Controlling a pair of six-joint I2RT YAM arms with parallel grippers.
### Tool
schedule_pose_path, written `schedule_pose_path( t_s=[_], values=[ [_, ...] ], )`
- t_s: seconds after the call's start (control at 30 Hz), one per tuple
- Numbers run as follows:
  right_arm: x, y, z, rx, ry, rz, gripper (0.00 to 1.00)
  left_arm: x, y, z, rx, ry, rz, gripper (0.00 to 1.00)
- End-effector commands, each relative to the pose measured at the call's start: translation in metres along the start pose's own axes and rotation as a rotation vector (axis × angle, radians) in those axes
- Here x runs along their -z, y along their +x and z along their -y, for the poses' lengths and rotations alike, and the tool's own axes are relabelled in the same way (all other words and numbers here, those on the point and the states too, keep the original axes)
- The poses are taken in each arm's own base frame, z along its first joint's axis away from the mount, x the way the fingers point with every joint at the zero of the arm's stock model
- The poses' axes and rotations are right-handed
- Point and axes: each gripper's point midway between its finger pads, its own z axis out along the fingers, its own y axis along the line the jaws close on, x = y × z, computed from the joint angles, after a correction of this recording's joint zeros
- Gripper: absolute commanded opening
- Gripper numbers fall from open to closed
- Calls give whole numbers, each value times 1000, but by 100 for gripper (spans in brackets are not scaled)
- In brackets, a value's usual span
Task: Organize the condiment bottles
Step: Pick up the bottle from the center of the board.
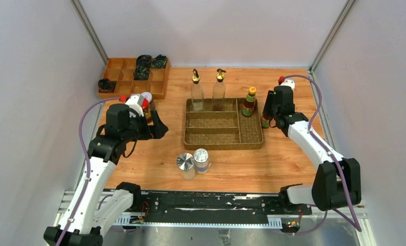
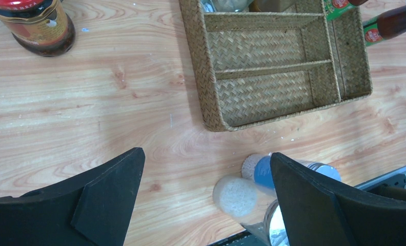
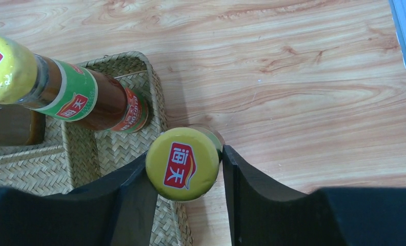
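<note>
Cap (image 3: 183,164) of 1 sauce bottle (image 1: 265,122) hides whether right hand (image 3: 186,156) pinches it; left hand (image 2: 206,154) spread.

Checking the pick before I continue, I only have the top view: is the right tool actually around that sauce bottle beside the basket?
Observer: Yes, the right wrist view shows the right tool straddling the yellow-capped sauce bottle, close on both sides; contact unclear.
Operator: Is it inside the basket?
Observer: No, it stands on the table just outside the rim.
Operator: Is the left tool carrying anything?
Observer: No, it is open and empty.
</note>
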Motion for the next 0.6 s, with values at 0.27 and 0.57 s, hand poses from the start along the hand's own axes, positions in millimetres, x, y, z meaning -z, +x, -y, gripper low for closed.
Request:
schedule_pose_path(
  t_s=[0.27, 0.57],
  values=[
    [16, -12, 27, 35, 97, 44, 37, -2, 6, -5, -4, -11, -24, 99],
    [53, -35, 48, 52, 170, 95, 34, -1, 6, -3, 1, -2, -21, 99]
  ],
)
